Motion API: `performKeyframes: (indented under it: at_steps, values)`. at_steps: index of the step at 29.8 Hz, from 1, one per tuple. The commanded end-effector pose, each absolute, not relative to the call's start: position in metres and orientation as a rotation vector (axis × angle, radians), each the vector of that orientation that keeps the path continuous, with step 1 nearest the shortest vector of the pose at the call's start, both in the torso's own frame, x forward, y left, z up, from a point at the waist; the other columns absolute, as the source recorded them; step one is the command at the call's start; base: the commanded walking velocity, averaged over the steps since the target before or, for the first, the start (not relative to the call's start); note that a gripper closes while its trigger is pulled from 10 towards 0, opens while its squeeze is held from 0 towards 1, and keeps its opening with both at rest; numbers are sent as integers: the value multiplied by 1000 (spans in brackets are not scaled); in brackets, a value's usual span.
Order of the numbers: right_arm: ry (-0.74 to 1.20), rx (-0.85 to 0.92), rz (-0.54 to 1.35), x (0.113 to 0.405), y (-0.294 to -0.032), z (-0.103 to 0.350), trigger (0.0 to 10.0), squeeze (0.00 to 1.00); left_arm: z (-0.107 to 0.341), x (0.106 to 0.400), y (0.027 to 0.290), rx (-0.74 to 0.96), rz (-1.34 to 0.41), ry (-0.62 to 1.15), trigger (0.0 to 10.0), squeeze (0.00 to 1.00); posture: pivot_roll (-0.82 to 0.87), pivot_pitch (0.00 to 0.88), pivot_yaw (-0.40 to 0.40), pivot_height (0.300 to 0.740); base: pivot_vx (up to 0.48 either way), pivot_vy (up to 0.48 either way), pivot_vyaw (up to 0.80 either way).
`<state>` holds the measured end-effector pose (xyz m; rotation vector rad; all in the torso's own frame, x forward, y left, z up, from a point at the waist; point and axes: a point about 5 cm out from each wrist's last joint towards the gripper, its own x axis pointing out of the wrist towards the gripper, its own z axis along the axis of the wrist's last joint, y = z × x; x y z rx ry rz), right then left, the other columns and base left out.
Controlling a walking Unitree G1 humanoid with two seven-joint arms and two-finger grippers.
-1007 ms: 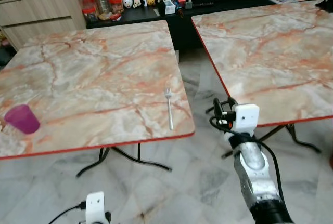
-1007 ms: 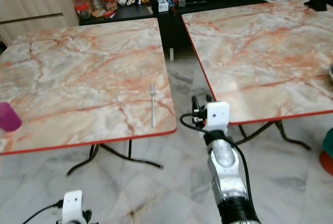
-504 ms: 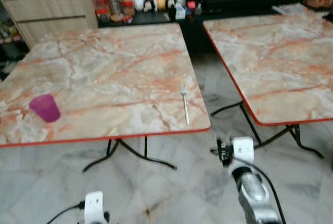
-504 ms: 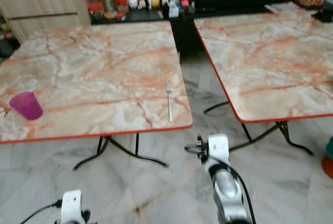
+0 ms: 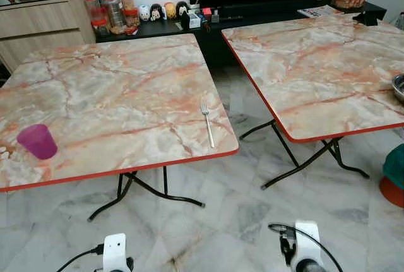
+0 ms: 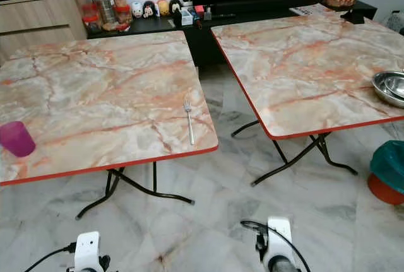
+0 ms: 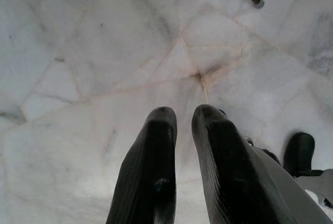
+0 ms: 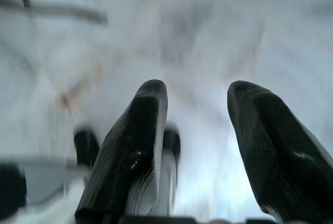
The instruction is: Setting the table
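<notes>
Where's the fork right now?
The fork lies flat on the left table, near its front right corner, tines pointing away from the robot. The purple cup stands far off, near that table's front left edge.

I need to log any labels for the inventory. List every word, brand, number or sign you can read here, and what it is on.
None can be read.
Jars on the black sideboard: labels too small.
Printed sheet at the far end of the right table: print too small.
Purple cup, fork: no marks visible.
</notes>
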<state>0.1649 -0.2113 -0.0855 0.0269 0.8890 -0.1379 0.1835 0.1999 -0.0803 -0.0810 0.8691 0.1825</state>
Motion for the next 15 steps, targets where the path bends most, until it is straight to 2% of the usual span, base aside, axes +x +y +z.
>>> performKeyframes:
  at_steps: [1,6,13,15]
  values:
    - [870,51,-139,173,-206,-83,10000,0,-82,180,204,-66,183,891,10000,0,3,0,72,740,0,240,0]
    - [821,63,-108,191,-195,-76,10000,0,-81,180,207,-60,189,890,10000,0,-1,0,82,740,0,261,0]
    - [820,57,-94,194,-190,-75,10000,0,-80,181,211,-43,184,891,10000,0,6,0,90,740,0,263,0]
    - [831,59,-95,190,-190,-77,10000,0,-80,181,211,-41,184,890,10000,0,7,0,91,740,0,259,569]
